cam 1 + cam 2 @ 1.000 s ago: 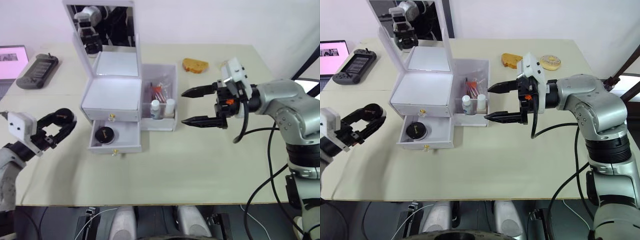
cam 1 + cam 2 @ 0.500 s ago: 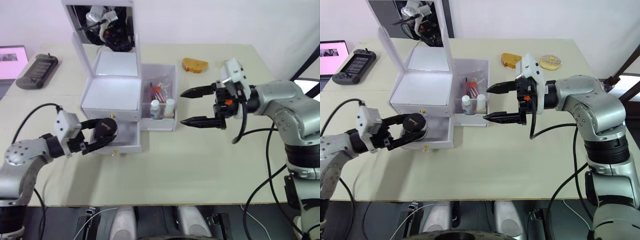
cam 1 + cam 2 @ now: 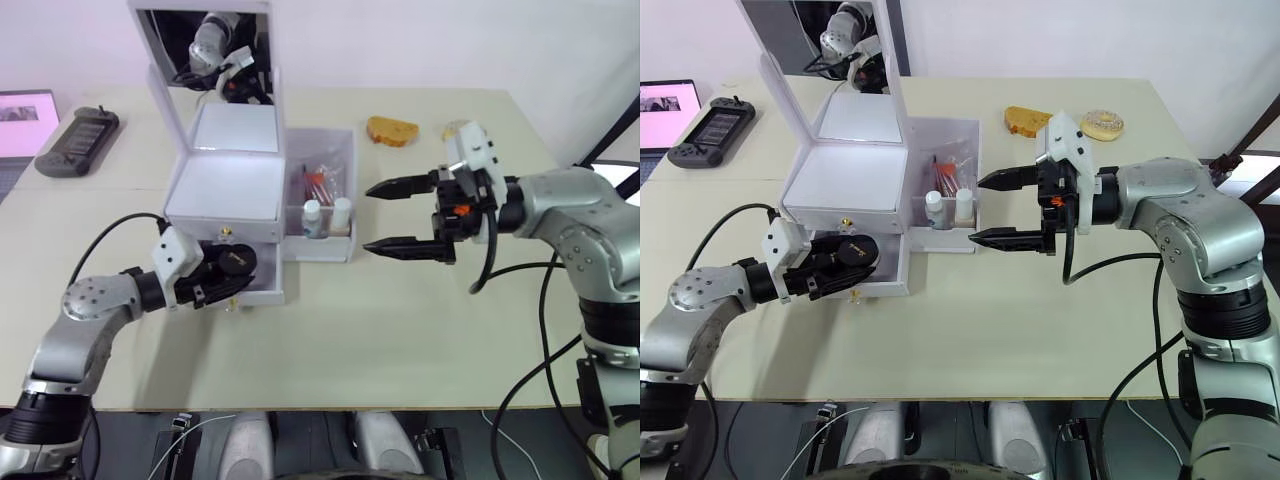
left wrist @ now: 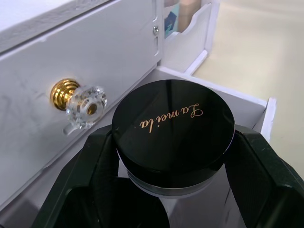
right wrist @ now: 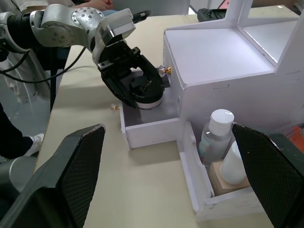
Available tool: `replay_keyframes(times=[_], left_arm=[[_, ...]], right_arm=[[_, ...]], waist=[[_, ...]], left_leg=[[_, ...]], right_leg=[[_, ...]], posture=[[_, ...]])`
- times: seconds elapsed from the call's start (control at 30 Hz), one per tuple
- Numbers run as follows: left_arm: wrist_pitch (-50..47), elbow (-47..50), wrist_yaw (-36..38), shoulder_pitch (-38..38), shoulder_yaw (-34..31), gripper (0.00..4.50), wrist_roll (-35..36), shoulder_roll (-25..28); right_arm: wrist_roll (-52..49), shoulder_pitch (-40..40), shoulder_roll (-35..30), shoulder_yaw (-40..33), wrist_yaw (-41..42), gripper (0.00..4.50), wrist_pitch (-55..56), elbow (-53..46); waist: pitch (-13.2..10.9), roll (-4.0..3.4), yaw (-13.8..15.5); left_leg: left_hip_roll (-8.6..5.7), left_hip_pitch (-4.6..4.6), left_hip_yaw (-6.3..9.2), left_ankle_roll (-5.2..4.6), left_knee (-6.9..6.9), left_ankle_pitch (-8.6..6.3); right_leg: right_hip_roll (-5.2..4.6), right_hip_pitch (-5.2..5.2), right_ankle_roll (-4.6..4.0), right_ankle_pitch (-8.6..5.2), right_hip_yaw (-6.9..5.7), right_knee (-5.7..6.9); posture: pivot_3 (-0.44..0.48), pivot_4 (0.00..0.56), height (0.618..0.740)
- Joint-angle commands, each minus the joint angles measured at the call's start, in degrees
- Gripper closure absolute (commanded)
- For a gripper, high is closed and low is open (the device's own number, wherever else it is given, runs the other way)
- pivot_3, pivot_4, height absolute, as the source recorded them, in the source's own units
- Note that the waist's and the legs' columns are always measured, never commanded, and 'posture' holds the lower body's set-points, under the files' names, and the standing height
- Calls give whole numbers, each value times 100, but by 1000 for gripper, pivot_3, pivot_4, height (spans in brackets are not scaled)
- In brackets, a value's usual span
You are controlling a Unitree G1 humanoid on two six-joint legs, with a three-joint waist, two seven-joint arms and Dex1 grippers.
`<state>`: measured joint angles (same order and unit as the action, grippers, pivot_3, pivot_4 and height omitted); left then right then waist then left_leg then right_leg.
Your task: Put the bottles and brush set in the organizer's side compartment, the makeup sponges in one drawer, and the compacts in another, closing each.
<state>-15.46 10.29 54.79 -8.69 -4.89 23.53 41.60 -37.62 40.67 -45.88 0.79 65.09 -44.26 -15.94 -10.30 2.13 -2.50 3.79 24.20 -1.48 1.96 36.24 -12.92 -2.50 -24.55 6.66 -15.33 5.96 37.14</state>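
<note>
Beige table (image 3: 330, 330) | left tool (image 4: 166, 190) flanks compact (image 4: 173, 124) | wrist: gold lettering

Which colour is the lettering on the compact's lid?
Gold, on the black compact; the left wrist view shows it best.

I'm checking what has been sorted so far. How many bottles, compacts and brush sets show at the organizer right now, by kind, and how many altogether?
Bottles: 2, in the side compartment
Brush sets: 1, in the same compartment
Compacts: 2, one between the left gripper's fingers and one in the open lower drawer
Total: 5
</note>
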Motion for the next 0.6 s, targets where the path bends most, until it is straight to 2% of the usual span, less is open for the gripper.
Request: replay_keyframes(times=[0.03, 0.3, 0.37, 0.43, 0.6], left_arm=[[-24, 197, -28, -135, 50, 1862, 0, -41], [-86, 190, -2, -242, 146, 1862, -37, -45], [-106, 166, -23, -263, 122, 832, -38, -38], [-99, 143, -50, -276, 103, 30, -79, -29], [-242, 302, 48, -195, -92, 30, 91, 146]], right_arm=[[-152, 23, -68, -247, -55, 0, 1, -205], [-176, 24, -90, -234, -101, 0, 25, -196], [-170, 33, -92, -229, -96, 0, 32, -184], [-167, 34, -93, -226, -92, 0, 36, -179], [-167, 37, -95, -215, -64, 0, 44, -160]], waist=[[0, 0, 1], [0, 0, -2], [0, 0, 0], [0, 0, 1], [0, 0, 0]], left_leg=[[0, 0, 0, 0, 0, 0], [0, 0, 1, 0, 0, 0], [0, 0, 1, 0, 0, 0], [0, 0, 1, 0, 1, 0], [0, 0, 2, 0, 1, 0]], right_leg=[[0, 0, 0, 0, 0, 0], [0, 0, 1, 1, 0, 0], [0, 0, 2, 1, 0, 0], [0, 0, 2, 1, 0, 1], [0, 1, 2, 1, 0, 1]], posture=[[0, 150, 740], [0, 150, 740], [0, 150, 740], [0, 150, 740], [0, 150, 740]])
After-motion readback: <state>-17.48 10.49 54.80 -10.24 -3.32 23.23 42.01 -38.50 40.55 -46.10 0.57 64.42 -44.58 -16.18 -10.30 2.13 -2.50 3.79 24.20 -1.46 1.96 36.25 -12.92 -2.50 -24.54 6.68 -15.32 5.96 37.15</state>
